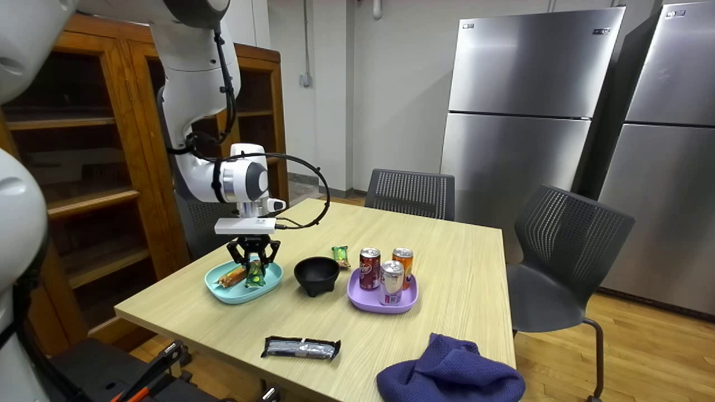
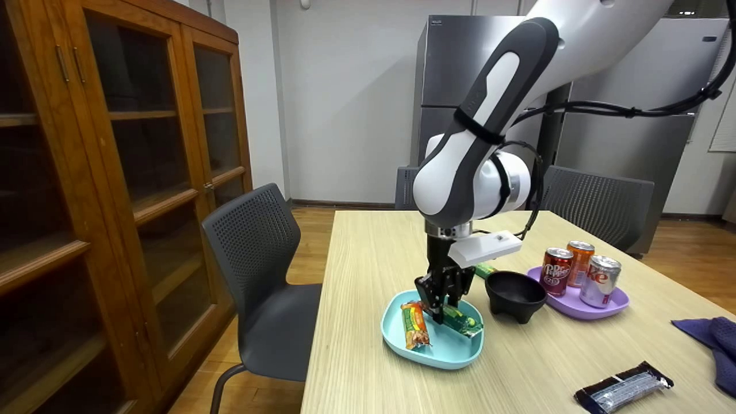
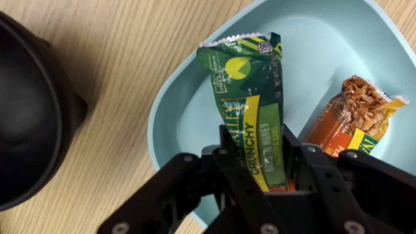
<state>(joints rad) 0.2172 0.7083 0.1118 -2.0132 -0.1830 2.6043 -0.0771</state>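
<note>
My gripper (image 3: 253, 130) points down over the light blue plate (image 1: 232, 297), its fingers on both sides of a green granola bar (image 3: 247, 81) and against its edges. The bar also shows in both exterior views (image 1: 255, 277) (image 2: 464, 324), in or just above the plate; its lower end is hidden by the gripper in the wrist view. An orange granola bar (image 3: 344, 120) lies in the plate beside the gripper and apart from the green bar's visible end. It also shows in both exterior views (image 1: 230, 277) (image 2: 415, 326). A black bowl (image 3: 26, 104) stands beside the plate.
Another green bar (image 1: 340, 256) lies behind the bowl. A purple tray (image 1: 363, 302) holds a red can (image 1: 369, 269), an orange can (image 1: 406, 261) and a silver can (image 1: 391, 283). A black and silver wrapper (image 1: 301, 348) and blue cloth (image 1: 452, 374) lie near the table's front edge.
</note>
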